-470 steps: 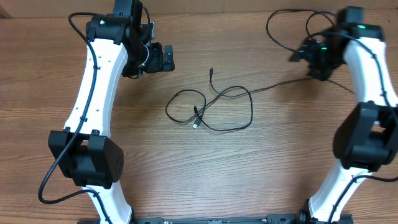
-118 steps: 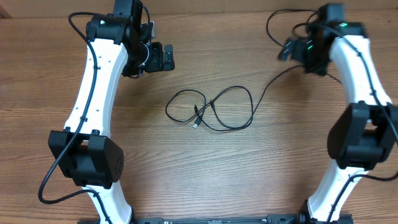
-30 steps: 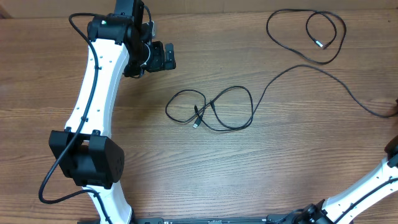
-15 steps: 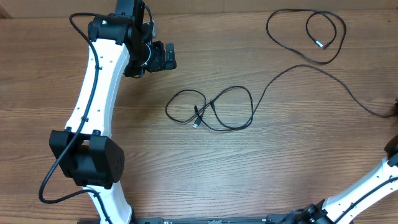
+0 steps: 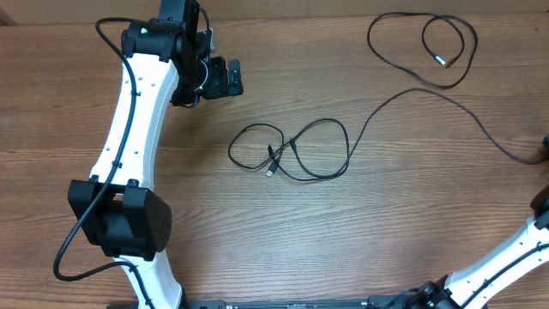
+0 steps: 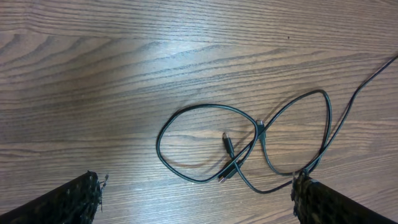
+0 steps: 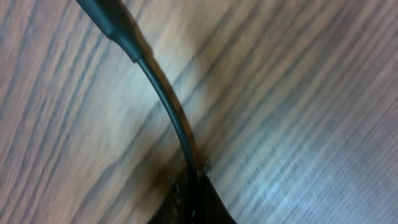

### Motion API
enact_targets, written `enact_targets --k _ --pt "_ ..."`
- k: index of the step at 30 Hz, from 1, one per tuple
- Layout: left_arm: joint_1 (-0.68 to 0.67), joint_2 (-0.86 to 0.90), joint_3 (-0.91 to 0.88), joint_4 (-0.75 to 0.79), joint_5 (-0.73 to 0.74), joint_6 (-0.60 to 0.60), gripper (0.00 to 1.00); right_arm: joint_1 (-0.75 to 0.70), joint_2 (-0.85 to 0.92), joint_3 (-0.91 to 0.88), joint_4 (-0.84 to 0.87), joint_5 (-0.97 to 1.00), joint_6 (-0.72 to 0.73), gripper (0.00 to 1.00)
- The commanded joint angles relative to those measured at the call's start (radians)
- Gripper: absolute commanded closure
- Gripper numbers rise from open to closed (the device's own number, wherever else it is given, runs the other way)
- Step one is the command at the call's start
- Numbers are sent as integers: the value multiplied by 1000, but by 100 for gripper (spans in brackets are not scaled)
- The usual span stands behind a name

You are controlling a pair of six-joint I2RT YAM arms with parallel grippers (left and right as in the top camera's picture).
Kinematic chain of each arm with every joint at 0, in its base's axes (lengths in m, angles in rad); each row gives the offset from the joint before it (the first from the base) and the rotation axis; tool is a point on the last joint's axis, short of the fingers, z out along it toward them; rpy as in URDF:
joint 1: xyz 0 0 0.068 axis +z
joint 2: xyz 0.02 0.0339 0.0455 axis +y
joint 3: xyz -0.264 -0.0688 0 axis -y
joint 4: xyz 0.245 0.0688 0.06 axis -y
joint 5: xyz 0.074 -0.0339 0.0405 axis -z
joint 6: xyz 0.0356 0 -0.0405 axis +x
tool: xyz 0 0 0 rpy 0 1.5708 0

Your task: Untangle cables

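The cables (image 6: 260,127) lie looped and crossed at the overhead frame's centre, with a second coil (image 5: 438,60) upper right. The left gripper (image 5: 227,79) hangs upper left, jaws wide, holding nothing. The right gripper (image 7: 189,190) — at the right edge — is closed, apparently pinching the long cable (image 7: 166,102).

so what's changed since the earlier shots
The right claw swung out to the right edge of view, a thin black cable now trailing to it, and just shut on that cable. The looped tangle of cables and the open left claw stayed put.
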Motion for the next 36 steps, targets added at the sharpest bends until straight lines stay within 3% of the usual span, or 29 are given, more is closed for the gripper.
enact_targets --k 1,4,7,13,18,22,24,26,29,36 --pt "-7 5 6 2 2 -11 0 -2 -14 138 -37 -11 2 96" --pt "-7 5 6 2 2 -11 0 -2 -36 237 -79 -117 -10 96" --pt "-7 5 6 6 2 -11 0 0 -61 295 -92 -327 -110 96" --pt "-7 5 6 9 2 -11 0 39 -90 300 -122 -536 -264 96" --pt "-7 5 6 8 2 -10 0 102 -90 294 -130 -469 -288 96" --pt "-7 5 6 8 2 -10 0 150 -86 289 -108 -100 -148 92" --pt "-7 5 6 9 1 -10 0 161 -83 272 -97 48 -80 81" --pt "-7 5 6 10 1 -10 0 161 -74 250 -89 109 -48 50" --pt "-7 5 6 12 1 -10 1 154 -49 229 -86 112 -48 17" --pt "-7 5 6 11 1 -10 0 111 -28 146 -26 198 79 14"
